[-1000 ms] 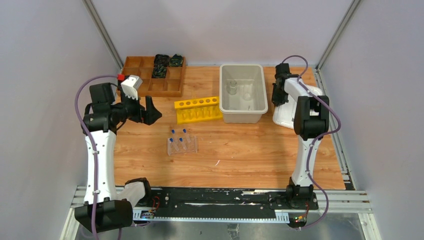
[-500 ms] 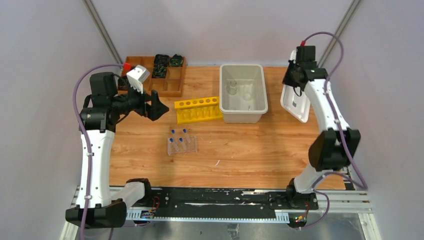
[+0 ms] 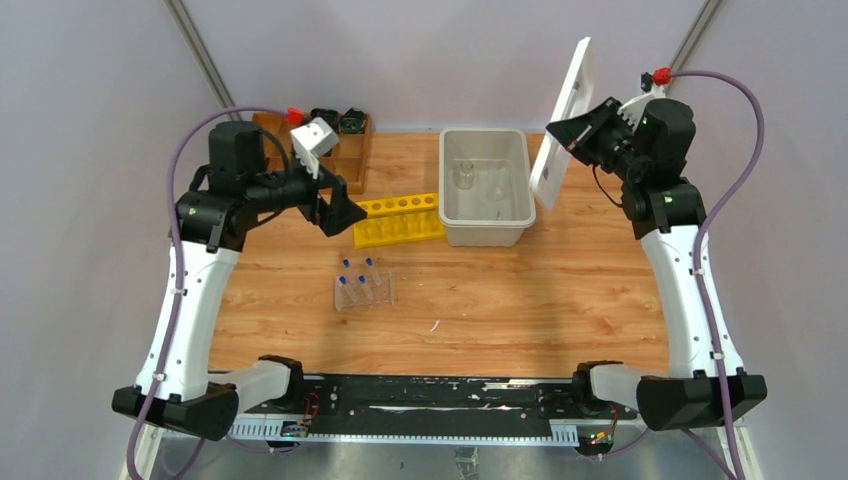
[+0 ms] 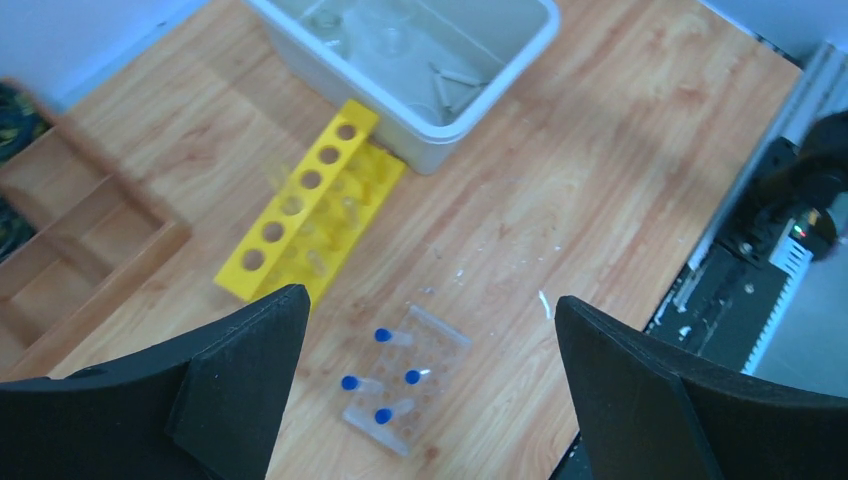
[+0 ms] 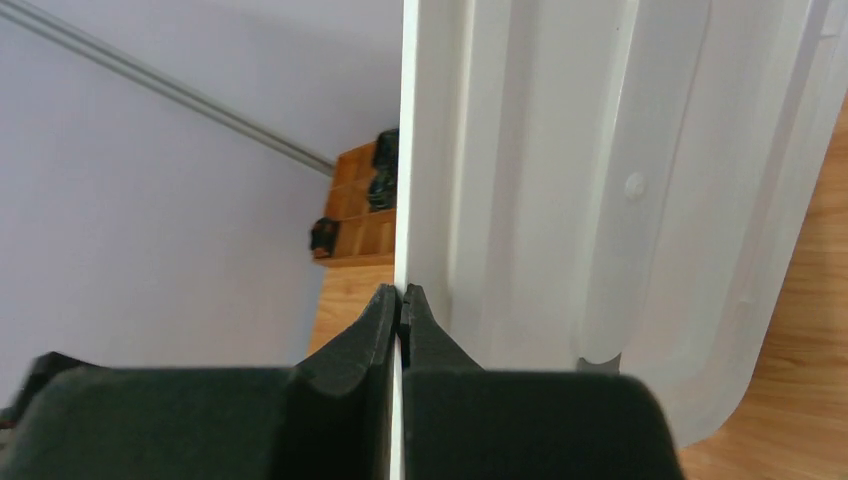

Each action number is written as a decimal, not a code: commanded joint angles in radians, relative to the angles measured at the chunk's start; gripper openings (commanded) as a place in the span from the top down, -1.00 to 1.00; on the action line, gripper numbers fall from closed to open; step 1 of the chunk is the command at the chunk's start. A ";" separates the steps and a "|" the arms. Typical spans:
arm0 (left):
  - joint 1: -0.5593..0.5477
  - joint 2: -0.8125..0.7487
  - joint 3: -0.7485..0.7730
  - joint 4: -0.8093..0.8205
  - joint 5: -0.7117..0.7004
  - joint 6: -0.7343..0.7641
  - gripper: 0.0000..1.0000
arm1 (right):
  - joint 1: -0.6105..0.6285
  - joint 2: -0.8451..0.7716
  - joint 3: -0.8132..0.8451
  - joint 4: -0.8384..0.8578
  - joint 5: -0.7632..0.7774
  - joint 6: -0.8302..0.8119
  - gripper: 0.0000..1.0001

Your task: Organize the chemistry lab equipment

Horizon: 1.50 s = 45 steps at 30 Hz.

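Bin (image 3: pixel 484 235) set at table rear. Lid (image 5: pixel 520 200) held upright beside it — stiff, light, thin edge pinched by right gripper (image 5: pixel 400 305). Left gripper (image 4: pixel 430 297) spread wide, empty. Rack (image 3: pixel 365 292) mid-table. Beakers (image 3: pixel 465 176) in bin — fragile. Tubes (image 3: pixel 345 283) racked, best taken by caps.

The white lid (image 5: pixel 560 180) runs off the right-wrist frame — wooden tray beyond, partly hidden.

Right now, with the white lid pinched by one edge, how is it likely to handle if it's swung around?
Probably stiff: the white lid stands straight on end, unbent, with moulded ribs. Probably light, as it looks like thin plastic sheet. The right gripper clamps only its thin rim, so it may pivot or slip if swung fast.
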<state>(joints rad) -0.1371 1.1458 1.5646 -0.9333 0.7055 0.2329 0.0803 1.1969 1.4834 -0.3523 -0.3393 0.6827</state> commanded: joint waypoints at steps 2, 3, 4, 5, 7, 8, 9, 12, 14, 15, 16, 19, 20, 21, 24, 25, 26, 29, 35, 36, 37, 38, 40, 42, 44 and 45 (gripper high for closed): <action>-0.180 0.033 0.034 -0.006 -0.110 0.039 -1.00 | 0.067 0.025 0.001 0.332 -0.128 0.286 1.00; -0.214 0.043 0.049 -0.005 -0.132 0.046 -1.00 | 0.077 0.040 0.013 0.374 -0.132 0.316 1.00; -0.241 0.055 0.061 -0.001 -0.154 0.048 -1.00 | 0.087 0.059 0.023 0.415 -0.139 0.351 1.00; -0.265 0.066 0.075 0.000 -0.171 0.048 -1.00 | 0.094 0.082 0.031 0.457 -0.154 0.391 1.00; -0.288 0.085 0.103 0.001 -0.186 0.040 -1.00 | 0.100 0.131 0.022 0.582 -0.203 0.503 1.00; -0.289 0.093 0.115 0.001 -0.181 0.036 -1.00 | 0.101 0.154 0.006 0.649 -0.222 0.559 1.00; -0.289 0.097 0.122 0.005 -0.177 0.030 -1.00 | 0.102 0.178 -0.012 0.716 -0.231 0.611 1.00; -0.289 0.082 0.098 0.042 -0.191 0.015 -1.00 | 0.102 0.222 -0.073 0.838 -0.238 0.708 1.00; -0.289 0.059 0.056 0.069 -0.214 0.006 -1.00 | 0.106 0.256 -0.124 0.960 -0.242 0.792 1.00; -0.289 0.049 0.035 0.077 -0.225 0.004 -1.00 | 0.110 0.275 -0.146 1.017 -0.244 0.830 1.00; -0.289 0.042 0.020 0.080 -0.231 0.005 -1.00 | 0.114 0.293 -0.158 1.060 -0.247 0.855 1.00; -0.289 0.034 -0.012 0.080 -0.241 0.010 -1.00 | 0.124 0.365 -0.183 1.202 -0.266 0.963 1.00; -0.289 0.034 -0.018 0.080 -0.242 0.010 -1.00 | 0.128 0.394 -0.190 1.286 -0.273 1.006 1.00; -0.290 0.033 -0.023 0.080 -0.243 0.009 -1.00 | 0.133 0.418 -0.192 1.327 -0.280 1.037 1.00; -0.289 0.035 -0.031 0.079 -0.245 0.009 -1.00 | 0.141 0.452 -0.202 1.372 -0.291 1.073 1.00; -0.289 0.035 -0.035 0.080 -0.245 0.011 -1.00 | 0.142 0.452 -0.209 1.375 -0.291 1.074 1.00; -0.289 0.037 -0.039 0.080 -0.244 0.014 -1.00 | 0.142 0.451 -0.216 1.379 -0.291 1.076 1.00; -0.289 0.045 -0.042 0.080 -0.243 0.028 -1.00 | 0.142 0.440 -0.249 1.384 -0.296 1.081 1.00; -0.292 0.085 -0.024 0.080 -0.248 0.085 -1.00 | 0.136 0.404 -0.394 1.405 -0.298 1.068 1.00; -0.296 0.100 -0.015 0.080 -0.249 0.093 -1.00 | 0.135 0.400 -0.417 1.417 -0.296 1.074 1.00; -0.306 0.120 -0.007 0.080 -0.262 0.104 -1.00 | 0.134 0.397 -0.437 1.433 -0.291 1.079 1.00; -0.322 0.134 0.000 0.080 -0.279 0.120 -1.00 | 0.132 0.392 -0.455 1.443 -0.289 1.081 1.00; -0.367 0.161 0.010 0.082 -0.324 0.167 -1.00 | 0.125 0.379 -0.485 1.451 -0.282 1.078 1.00; -0.412 0.187 0.017 0.082 -0.374 0.221 -1.00 | 0.113 0.365 -0.509 1.454 -0.289 1.071 1.00; -0.439 0.210 0.018 0.082 -0.408 0.271 -1.00 | 0.090 0.350 -0.548 1.463 -0.297 1.069 1.00; -0.445 0.222 0.018 0.082 -0.422 0.300 -1.00 | 0.076 0.339 -0.565 1.460 -0.304 1.063 1.00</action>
<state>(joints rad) -0.5404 1.3380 1.5520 -0.8688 0.3717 0.4011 0.2024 1.6165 0.9611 1.0035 -0.6285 1.7515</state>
